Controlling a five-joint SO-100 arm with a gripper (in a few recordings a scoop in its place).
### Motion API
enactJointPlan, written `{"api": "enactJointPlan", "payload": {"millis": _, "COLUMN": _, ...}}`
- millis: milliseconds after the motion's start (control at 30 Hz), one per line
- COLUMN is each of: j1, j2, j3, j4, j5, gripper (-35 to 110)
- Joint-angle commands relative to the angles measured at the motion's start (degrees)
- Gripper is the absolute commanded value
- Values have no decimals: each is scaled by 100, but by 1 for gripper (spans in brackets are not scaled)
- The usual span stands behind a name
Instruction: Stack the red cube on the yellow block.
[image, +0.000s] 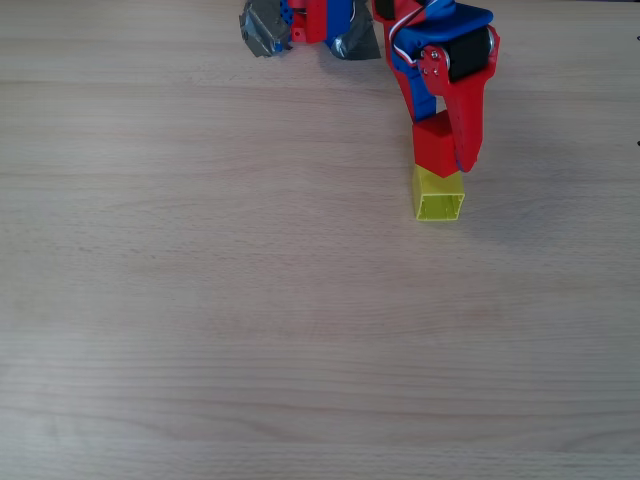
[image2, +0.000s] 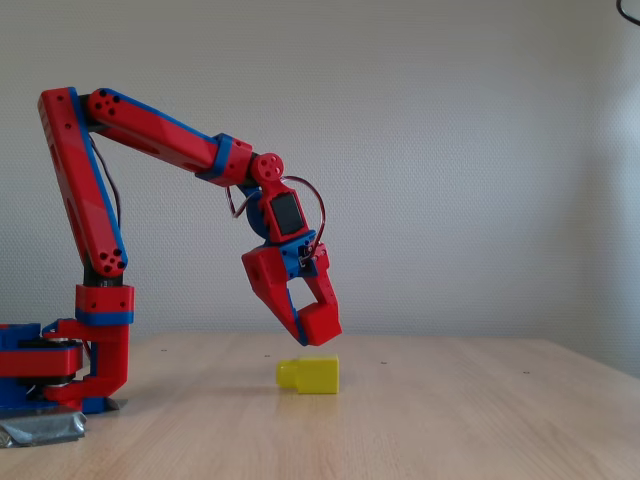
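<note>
Light wood-grain table (image: 250, 330), bare surface across most of the overhead view. Grey tape (image2: 40, 430) crumpled on the tabletop at lower left of the fixed view; also at the top edge in the overhead view. Plain off-white wall (image2: 480, 150) behind the table.

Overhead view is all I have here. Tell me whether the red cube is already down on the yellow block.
Observer: Not yet. In the fixed view the red cube hangs in the gripper with a thin gap above the yellow block.
Operator: Give me the block's orientation.
Observer: It lies on its side on the table, round stud pointing left in the fixed view, toward the arm's base.
Operator: Say how the cube sits.
Observer: Slightly tilted, over the block's right part in the fixed view, away from the stud.
</note>
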Motion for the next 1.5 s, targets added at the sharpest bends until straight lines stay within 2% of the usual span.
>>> {"api": "enactJointPlan", "payload": {"millis": 0, "j1": -149, "j2": 149, "j3": -387, "j4": -97, "j5": -53, "gripper": 0}}
{"api": "enactJointPlan", "payload": {"millis": 1467, "j1": -9, "j2": -211, "j3": -53, "j4": -466, "j5": 97, "gripper": 3}}
